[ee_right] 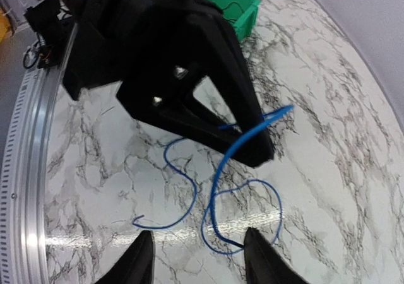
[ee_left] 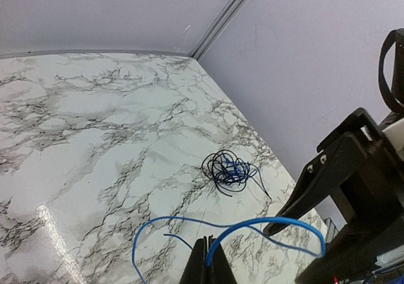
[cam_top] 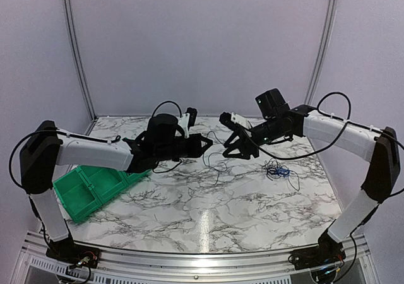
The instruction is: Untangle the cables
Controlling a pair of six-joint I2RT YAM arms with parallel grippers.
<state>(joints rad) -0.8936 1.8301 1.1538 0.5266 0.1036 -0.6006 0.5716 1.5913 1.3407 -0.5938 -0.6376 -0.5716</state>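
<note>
A tangle of thin black and blue cables (cam_top: 276, 169) lies on the marble table right of centre; it also shows in the left wrist view (ee_left: 228, 168). My left gripper (ee_left: 211, 260) is shut on a single blue cable (ee_left: 278, 221), lifted above the table. The cable arches right and its free length curls down onto the marble (ee_right: 243, 145). My right gripper (ee_right: 199, 265) is open, its fingers (ee_right: 142, 262) straddling the cable's lower loops just in front of the left gripper (ee_right: 189, 88). In the top view the two grippers, left (cam_top: 207, 146) and right (cam_top: 227, 139), face each other closely.
A green bin (cam_top: 88, 189) sits at the table's left side under the left arm; it also shows in the right wrist view (ee_right: 233, 3). A metal rail (cam_top: 189, 259) runs along the near edge. Walls close the back and sides.
</note>
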